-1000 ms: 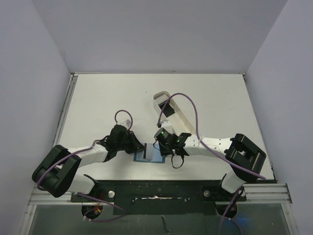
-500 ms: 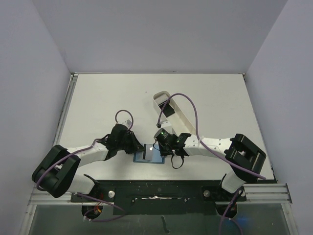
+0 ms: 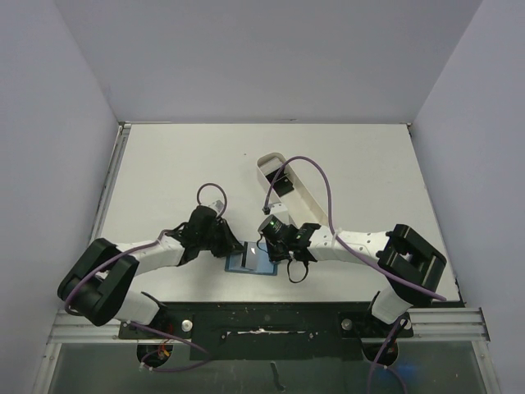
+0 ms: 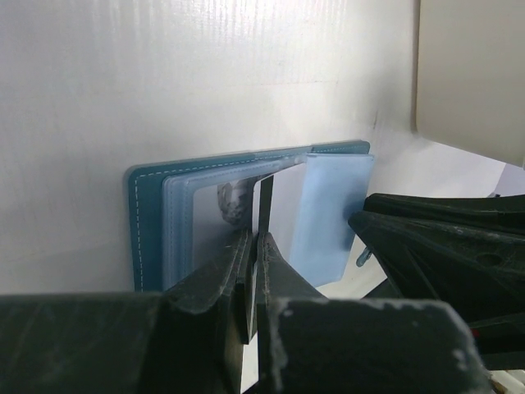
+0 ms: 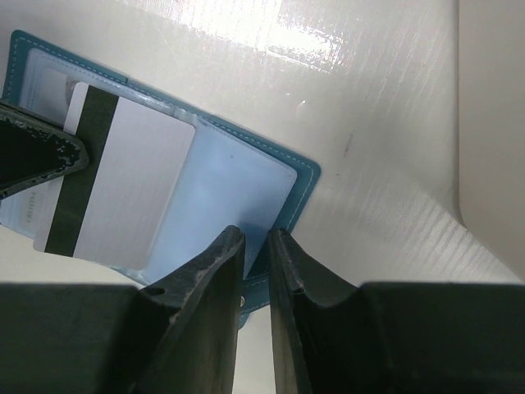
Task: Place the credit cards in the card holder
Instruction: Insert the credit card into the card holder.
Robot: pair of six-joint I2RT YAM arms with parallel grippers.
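The card holder point(image 3: 248, 262) lies opened flat on the worktop point(image 3: 164, 164), close to the near edge and between the two tools. Its teal cover point(image 4: 146, 222) faces down, and the lighter blue pockets point(image 5: 221, 193) face up.

One credit card point(image 5: 135, 180), white with a black stripe along one long edge, rests on the open pockets. Its plain side lies at the mouth of a pocket. How far it has entered cannot be told. The striped side lies over the holder's left half in the right wrist view.

The left tool point(image 4: 253, 239) is clenched on the striped side of this card, its jaws nearly together with the thin card between them. The right tool point(image 5: 256, 240) is closed to a narrow gap over the edge of the card holder at the opposite side, pinching the pale blue leaf and teal border there. The two tools sit just beside each other over the holder without visible contact.

Further back on the worktop, well apart from the holder, stands a long white tray point(image 3: 267, 160). A black card point(image 3: 281, 185) lies inside it.
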